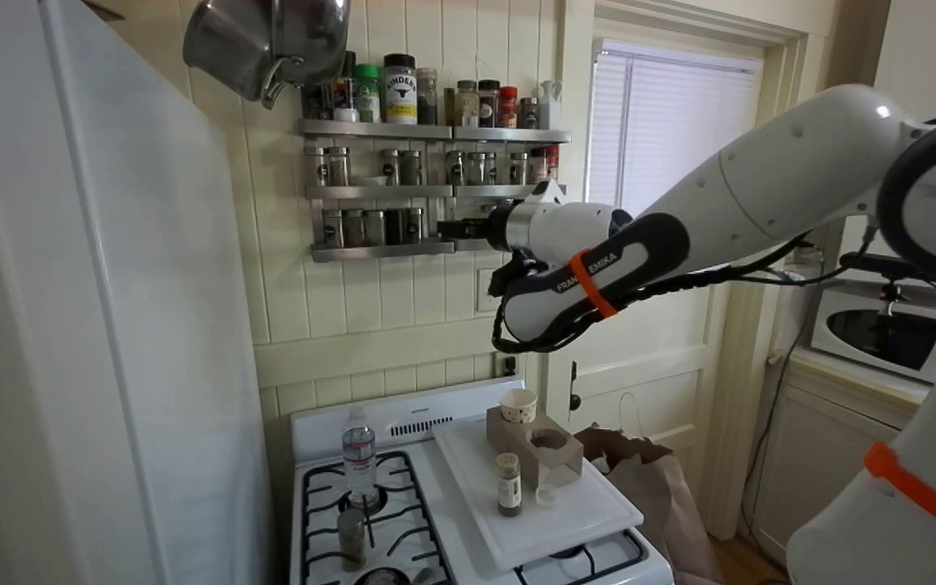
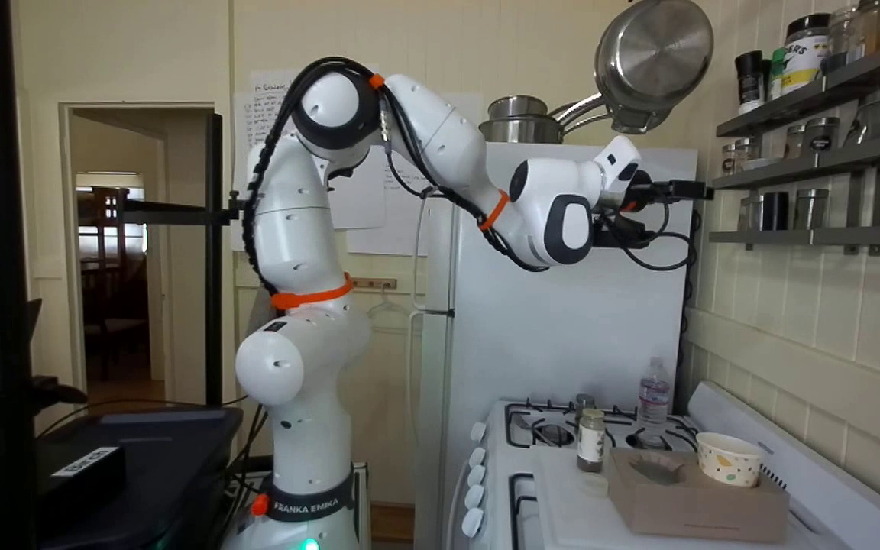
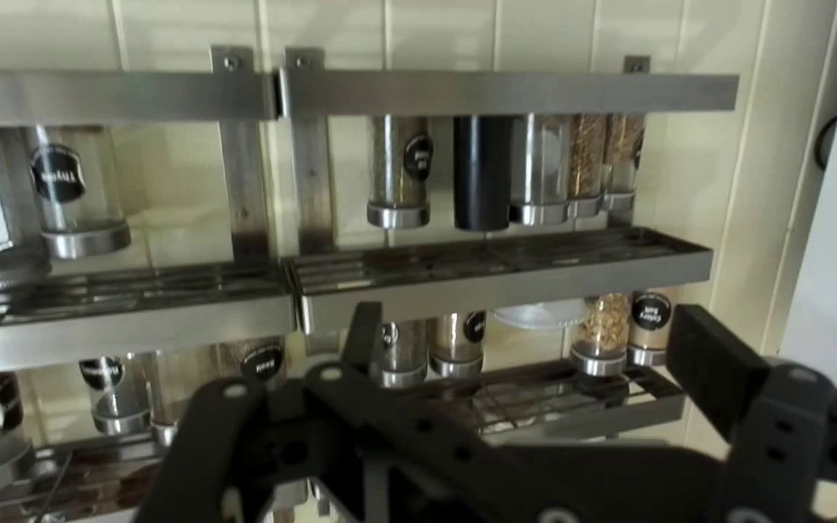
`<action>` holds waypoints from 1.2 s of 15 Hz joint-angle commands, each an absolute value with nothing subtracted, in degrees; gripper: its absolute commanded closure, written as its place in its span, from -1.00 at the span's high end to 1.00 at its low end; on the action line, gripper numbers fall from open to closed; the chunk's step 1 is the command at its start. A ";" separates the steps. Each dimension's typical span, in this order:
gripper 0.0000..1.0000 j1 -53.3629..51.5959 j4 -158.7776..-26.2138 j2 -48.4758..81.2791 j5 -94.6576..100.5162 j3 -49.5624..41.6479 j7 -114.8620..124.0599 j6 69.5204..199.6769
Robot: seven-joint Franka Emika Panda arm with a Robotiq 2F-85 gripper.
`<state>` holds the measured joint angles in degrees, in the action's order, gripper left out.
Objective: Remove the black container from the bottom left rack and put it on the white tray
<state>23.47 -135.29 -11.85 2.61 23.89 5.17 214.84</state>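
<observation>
The black container stands among glass jars on the bottom left rack. It also shows in an exterior view. In the wrist view, which is upside down, the black container hangs below the rack rail near the top, between a glass jar and a group of jars. My gripper is open and empty in front of the racks. It also shows in an exterior view and in the wrist view, apart from the container. The white tray lies on the stove, also visible here.
On the tray are a cardboard box with a paper cup on it, and a jar. A water bottle and another jar stand on the burners. Pans hang above. The fridge stands beside the stove.
</observation>
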 commanded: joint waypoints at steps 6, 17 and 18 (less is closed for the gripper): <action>1.00 14.45 -127.87 1.29 -3.74 19.57 -8.64 227.01; 1.00 -1.54 -107.88 19.76 -12.26 7.19 -12.13 233.03; 1.00 -2.40 -107.42 19.79 -12.18 6.30 -11.52 232.72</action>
<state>2.08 -112.89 15.92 -8.84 9.48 -10.58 230.56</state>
